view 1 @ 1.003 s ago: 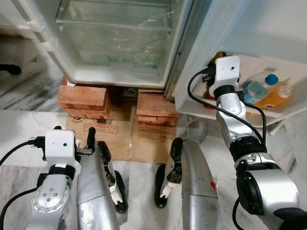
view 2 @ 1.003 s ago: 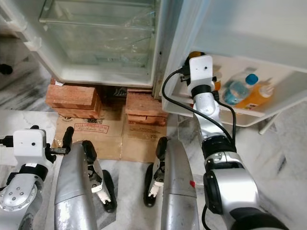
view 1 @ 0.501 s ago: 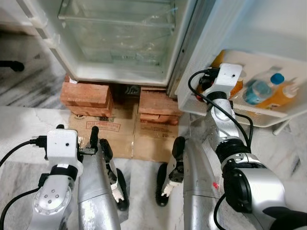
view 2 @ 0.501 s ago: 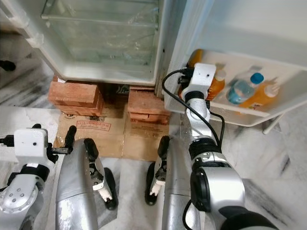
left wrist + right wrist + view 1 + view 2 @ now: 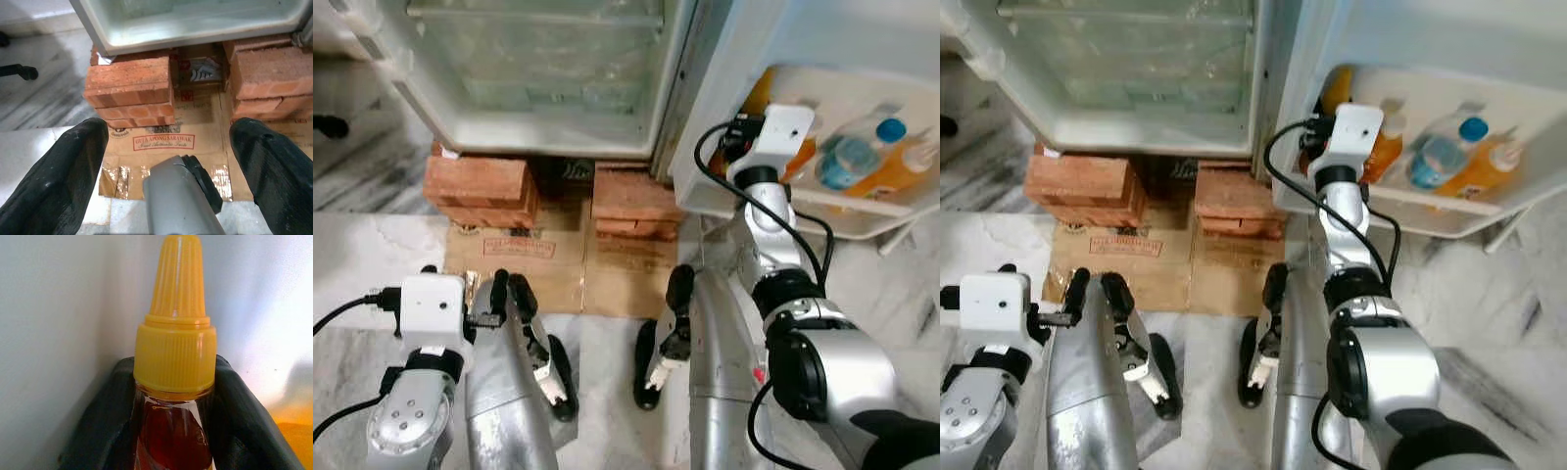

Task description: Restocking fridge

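My right gripper [image 5: 174,396] is shut on the neck of an amber bottle with a yellow cap [image 5: 175,347], a black finger on each side of it. The bottle [image 5: 760,93] stands at the inner end of the white fridge door shelf [image 5: 862,213], and the white wrist camera hides most of it. Further along the shelf are an orange bottle [image 5: 800,162], a blue-capped water bottle [image 5: 852,157] and an orange juice bottle [image 5: 901,174]. My left gripper [image 5: 168,129] hangs low by my left leg, open and holding nothing.
The fridge compartment [image 5: 538,88] stands open ahead with glass shelves. The fridge rests on red bricks [image 5: 475,186] [image 5: 631,201], and flattened cardboard [image 5: 548,264] lies on the marble floor. My legs and feet are below.
The head camera has shifted, so the door shelf sits higher in view. My right gripper stays on the bottle at the shelf's inner end. The left arm has moved slightly.
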